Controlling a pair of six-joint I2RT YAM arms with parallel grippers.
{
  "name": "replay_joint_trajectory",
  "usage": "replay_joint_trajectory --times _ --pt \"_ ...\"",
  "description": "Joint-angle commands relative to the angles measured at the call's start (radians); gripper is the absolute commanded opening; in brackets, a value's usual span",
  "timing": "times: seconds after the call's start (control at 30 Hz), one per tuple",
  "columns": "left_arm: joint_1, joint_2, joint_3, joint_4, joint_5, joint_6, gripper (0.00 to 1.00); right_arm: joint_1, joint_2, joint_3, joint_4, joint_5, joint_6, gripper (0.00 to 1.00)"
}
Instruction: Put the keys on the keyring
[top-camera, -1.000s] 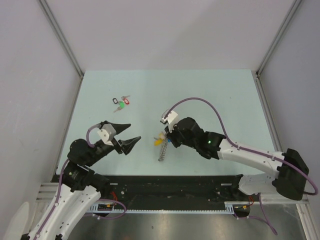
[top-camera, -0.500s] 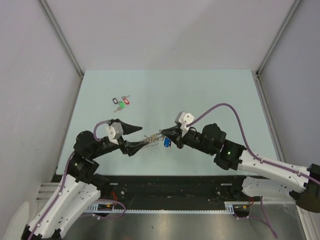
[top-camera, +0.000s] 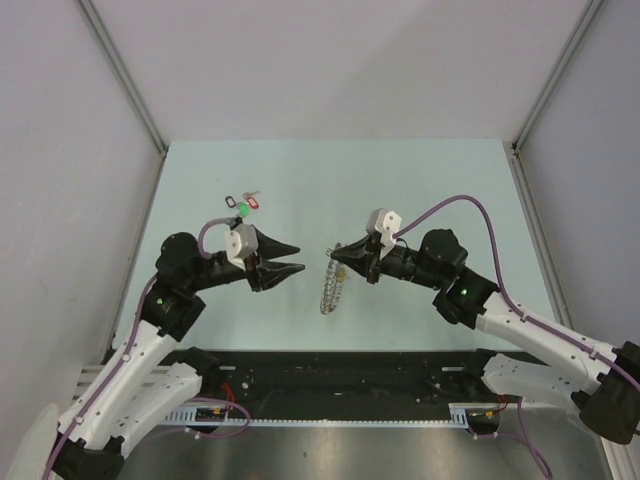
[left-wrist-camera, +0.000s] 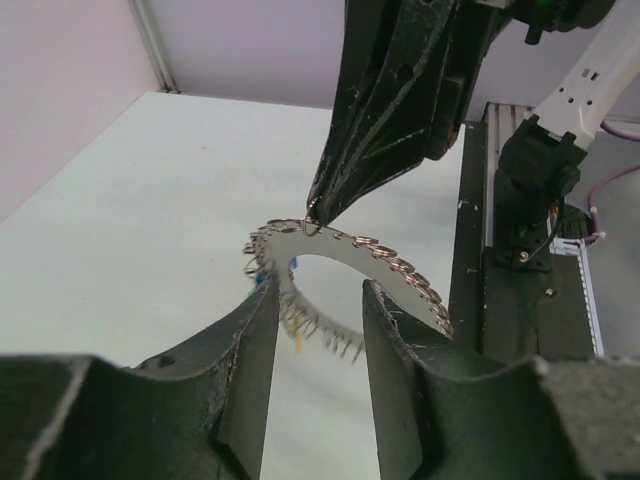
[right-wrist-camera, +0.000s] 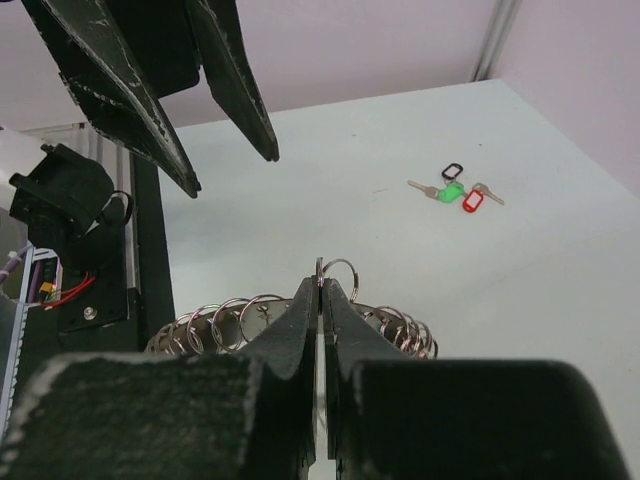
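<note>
The right pincer (right-wrist-camera: 320, 283) is clenched on the keyring (right-wrist-camera: 232, 322), its two tips pressed flat together over a single loop of wire at the ring's upper edge. The rest of the coil hangs below and to the side of those tips, clear of the table (top-camera: 430, 190). The ring looks light but stiff (one firm hoop with small wire loops along its edges), so it will likely sway as one piece with any move. Bare metal pinched at one point will probably pivot in the grip. A second hold across the wire on the opposite side of the coil would steady it. A fleck of blue (left-wrist-camera: 261, 283) shows at the ring's edge beside the left fingertip, possibly a tag but too small to tell, and I cannot pick out the keys with certainty. Just ahead of the right pincer's tips stands the left pincer (top-camera: 299, 257), released, its jaws parted with nothing between them, short of the ring and not touching it. Farther out, and off to the right of that line, the bunch of three keys (right-wrist-camera: 455, 192) lies on the table, well apart from both pincers.
</note>
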Motion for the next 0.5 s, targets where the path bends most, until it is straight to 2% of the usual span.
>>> replay_joint_trajectory --times 0.0,0.27,0.47 --pt "-0.005 0.050 0.045 0.028 0.072 0.060 0.43 -0.055 0.026 0.008 0.123 -0.156 0.008 0.00" --pt "-0.037 0.168 0.070 0.013 0.072 0.125 0.40 -0.124 0.093 0.000 0.205 -0.267 0.020 0.00" --pt "-0.043 0.202 0.033 0.062 0.062 0.106 0.37 -0.134 0.118 0.002 0.221 -0.328 0.015 0.00"
